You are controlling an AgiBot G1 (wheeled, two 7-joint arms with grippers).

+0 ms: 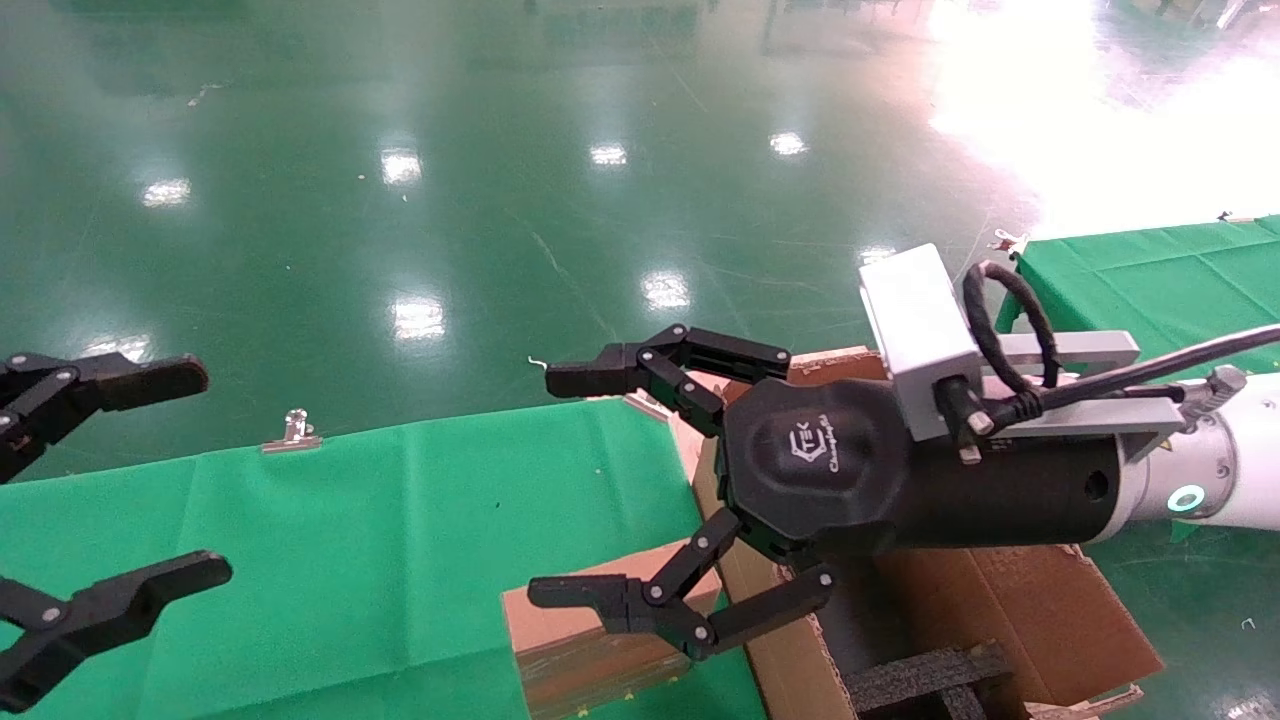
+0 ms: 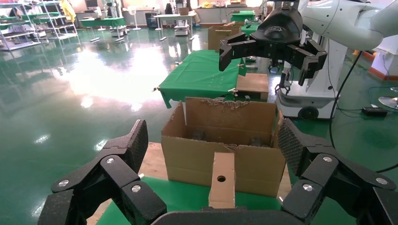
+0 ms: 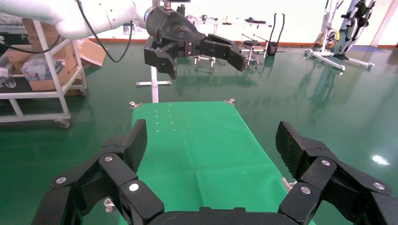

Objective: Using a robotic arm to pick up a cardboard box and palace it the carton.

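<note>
Cardboard box (image 1: 580, 640) stands on edge at the green surface's (image 1: 330, 560) near corner, just beside the carton (image 1: 1010, 620). Right claw (image 1: 590, 490) hovers above it, spread wide; left claw (image 1: 170, 475) open, well apart.

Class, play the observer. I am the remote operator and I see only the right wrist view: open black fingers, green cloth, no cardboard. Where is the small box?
Observer: The small flat brown cardboard box stands on end on the green-clothed table, its round hole facing the left wrist camera.
Operator: And the carton?
Observer: The large brown corrugated carton stands just behind the box in the left wrist view, top open.
Operator: Is anything holding the box?
Observer: No. The right gripper hangs open above it, and the left gripper is open over the table's left side.
</note>
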